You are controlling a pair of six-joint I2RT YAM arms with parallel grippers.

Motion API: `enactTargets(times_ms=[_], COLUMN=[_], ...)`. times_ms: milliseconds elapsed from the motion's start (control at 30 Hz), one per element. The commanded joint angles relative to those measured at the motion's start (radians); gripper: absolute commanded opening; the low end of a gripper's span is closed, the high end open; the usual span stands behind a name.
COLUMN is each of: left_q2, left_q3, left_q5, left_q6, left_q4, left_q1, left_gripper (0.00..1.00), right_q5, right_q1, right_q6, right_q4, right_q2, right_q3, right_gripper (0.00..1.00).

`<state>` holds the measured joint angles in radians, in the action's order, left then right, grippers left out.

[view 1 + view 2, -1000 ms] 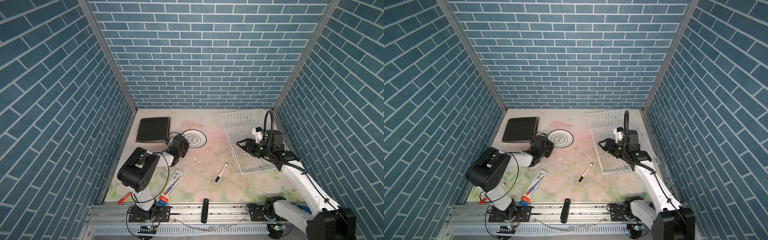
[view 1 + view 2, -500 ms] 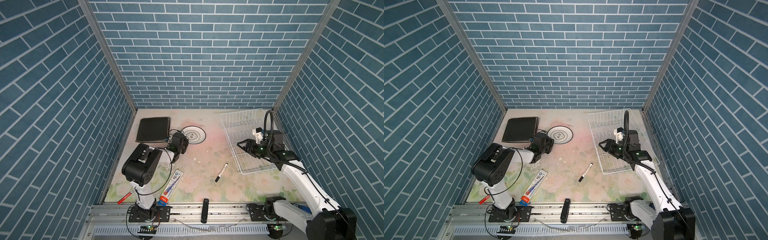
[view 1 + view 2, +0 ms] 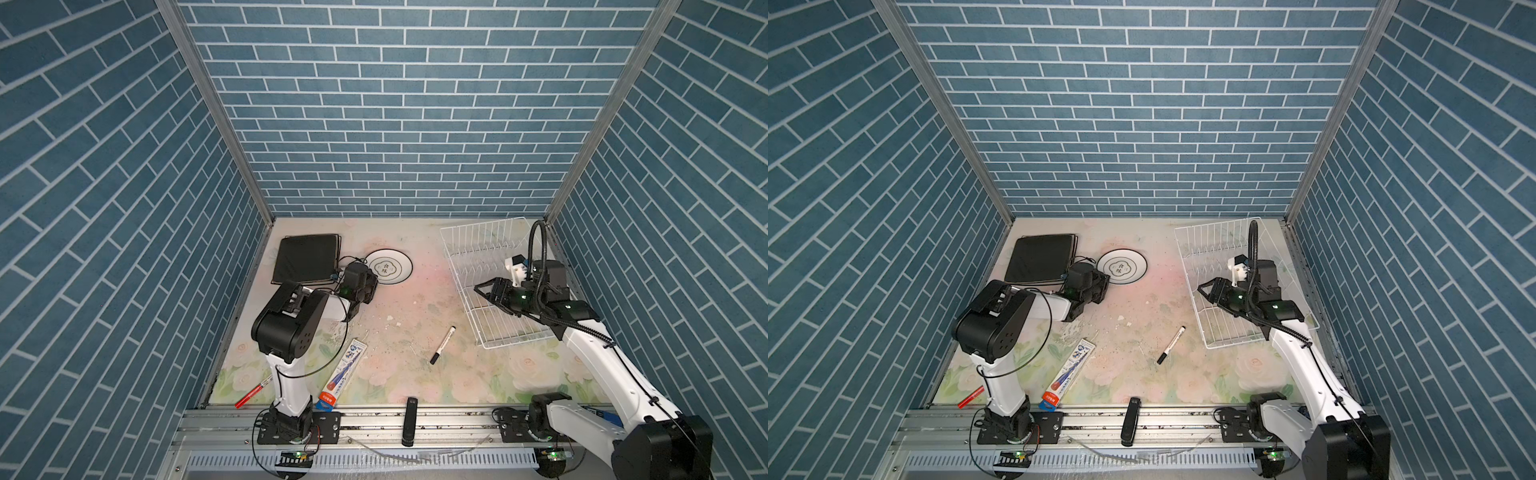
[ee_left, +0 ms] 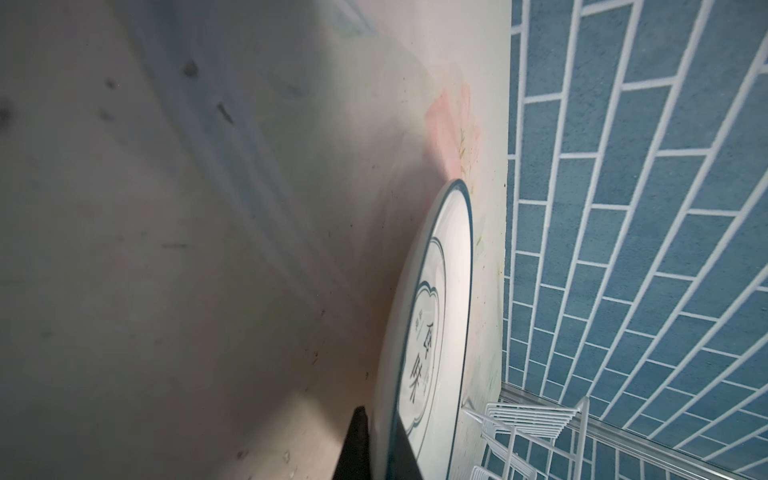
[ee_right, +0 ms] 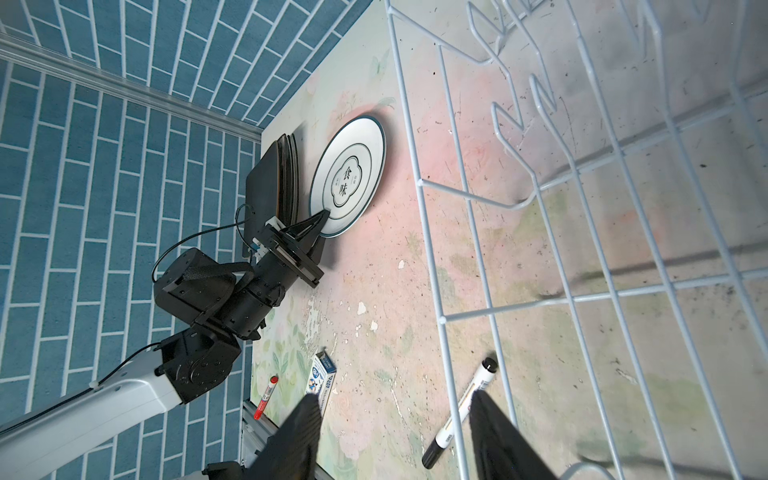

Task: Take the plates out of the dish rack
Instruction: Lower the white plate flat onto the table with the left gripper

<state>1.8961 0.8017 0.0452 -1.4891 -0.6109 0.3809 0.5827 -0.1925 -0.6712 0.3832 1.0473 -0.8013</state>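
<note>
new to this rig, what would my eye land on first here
The wire dish rack at back right stands bare, the open right gripper hovering over it. At back left the left gripper pinches the rim of a round white plate, beside a black-topped stack of square plates.

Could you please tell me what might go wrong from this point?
The left gripper pinches the round plate only by its rim, so it could slip or tilt if lifted. The stack of square plates lies close beside it; a sideways swing might knock it. The right gripper hangs open over the dish rack and could snag its wires.
</note>
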Motion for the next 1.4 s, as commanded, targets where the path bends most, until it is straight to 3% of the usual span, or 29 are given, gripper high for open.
enactTargets(times_ms=[0, 300, 467, 767, 900, 1133, 1367], left_q2=[0.011, 0.039, 0.051, 0.056, 0.031, -0.013, -0.055], left_q3=[0.03, 0.038, 0.033, 0.01, 0.003, -0.004, -0.03], left_q5=[-0.004, -0.001, 0.002, 0.004, -0.02, -0.051, -0.065], left_q6=[0.001, 0.001, -0.007, -0.021, 0.002, 0.001, 0.034], left_q4=[-0.051, -0.045, -0.057, -0.078, -0.012, 0.12, 0.13], left_q1=[-0.01, -0.019, -0.019, -0.019, -0.02, -0.02, -0.02], left_gripper=[0.0, 0.09, 0.2, 0.58, 0.99, 1.0, 1.0], right_q5=[-0.011, -0.012, -0.011, -0.014, -0.016, -0.017, -0.06], right_q1=[0.007, 0.009, 0.01, 0.01, 0.011, 0.019, 0.027], right_q6=[0.045, 0.062, 0.069, 0.07, 0.07, 0.073, 0.073], right_q4=[0.012, 0.036, 0.046, 0.046, 0.049, 0.054, 0.037], right_q2=[0.003, 0.008, 0.003, -0.007, -0.01, -0.025, -0.076], right_q3=[-0.046, -0.06, -0.064, -0.058, -0.055, -0.049, -0.023], right_gripper=[0.59, 0.59, 0.59, 0.59, 0.59, 0.59, 0.62])
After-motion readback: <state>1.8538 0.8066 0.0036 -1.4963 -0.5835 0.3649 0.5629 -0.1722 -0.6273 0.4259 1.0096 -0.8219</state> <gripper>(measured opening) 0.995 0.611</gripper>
